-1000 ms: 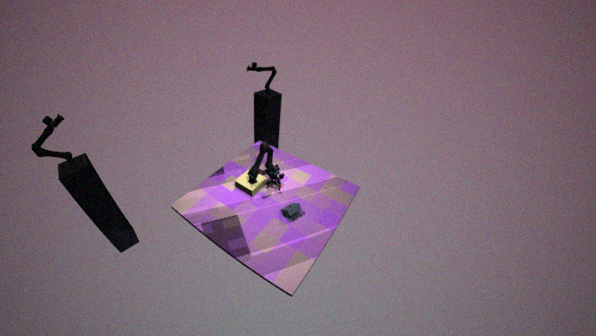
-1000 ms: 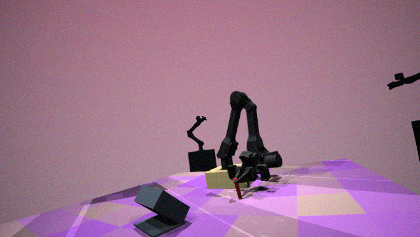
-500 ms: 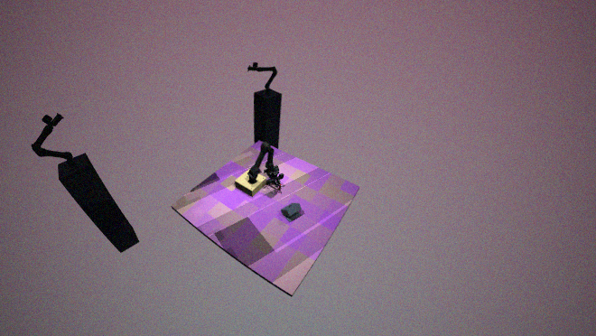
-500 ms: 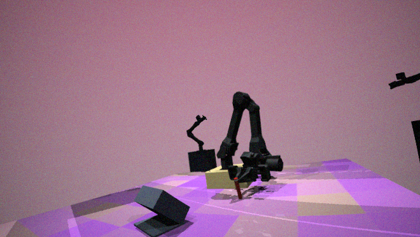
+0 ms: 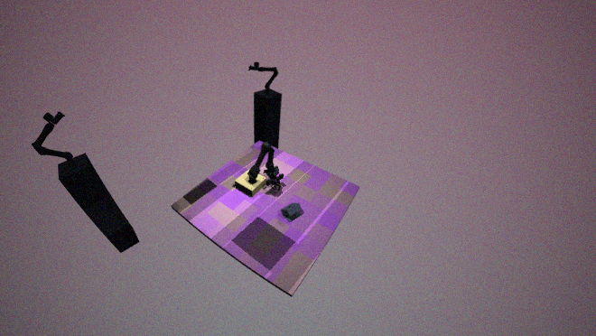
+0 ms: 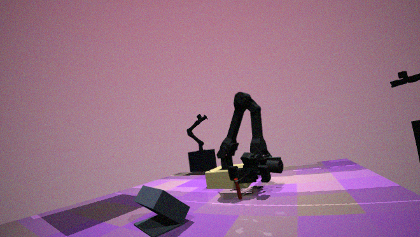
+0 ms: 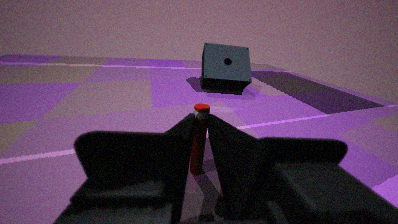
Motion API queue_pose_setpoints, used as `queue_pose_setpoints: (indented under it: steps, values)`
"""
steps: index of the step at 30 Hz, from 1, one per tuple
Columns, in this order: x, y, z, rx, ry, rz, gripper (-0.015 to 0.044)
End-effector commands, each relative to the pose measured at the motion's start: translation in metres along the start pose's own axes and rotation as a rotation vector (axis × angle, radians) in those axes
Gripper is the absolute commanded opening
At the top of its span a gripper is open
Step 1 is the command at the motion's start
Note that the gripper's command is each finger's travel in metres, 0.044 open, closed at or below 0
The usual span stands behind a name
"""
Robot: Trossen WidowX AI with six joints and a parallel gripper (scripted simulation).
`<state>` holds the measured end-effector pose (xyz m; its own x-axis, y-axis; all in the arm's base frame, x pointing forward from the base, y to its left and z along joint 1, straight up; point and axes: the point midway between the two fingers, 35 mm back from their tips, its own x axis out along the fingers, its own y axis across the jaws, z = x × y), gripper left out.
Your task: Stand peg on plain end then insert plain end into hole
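The arm (image 5: pixel 266 155) (image 6: pixel 233 122), mounted on a pale yellow base block (image 5: pixel 246 184) (image 6: pixel 216 180), was folded over with its hand (image 5: pixel 276 185) (image 6: pixel 236 183) (image 7: pixel 200 118) low above the patterned surface (image 5: pixel 217 217) (image 6: pixel 331 204) (image 7: pixel 110 122). The hand was closed on the red peg (image 6: pixel 238 190) (image 7: pixel 198 150), gripping it near the banded end. The peg was nearly upright but slightly tilted, its white band and red tip uppermost and its plain end down; whether that end touched the surface could not be told. In the top view the peg was too small to make out clearly. The sloped grey panel block (image 5: pixel 293 211) (image 6: pixel 163 204) (image 7: pixel 226 65) stood well apart from the peg. Its single round hole (image 7: pixel 228 61) was seen in the wrist view, dark and unfilled. Two further black arms (image 5: pixel 271 77) (image 5: pixel 41 135) stood on tall dark pedestals (image 5: pixel 267 117) (image 5: pixel 97 203) outside the surface.
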<state>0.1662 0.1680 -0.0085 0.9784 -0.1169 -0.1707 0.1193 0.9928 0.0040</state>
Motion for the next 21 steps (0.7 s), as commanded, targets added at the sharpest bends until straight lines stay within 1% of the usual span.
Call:
queue_pose_setpoints:
  steps: [1, 21]
  values:
    - [-0.001, -0.0001, -0.0011, 0.0, 0.0, 0.0, 0.0049]
    - [-0.0044, -0.0008, -0.0037, 0.007, -0.026, 0.0, 0.0049]
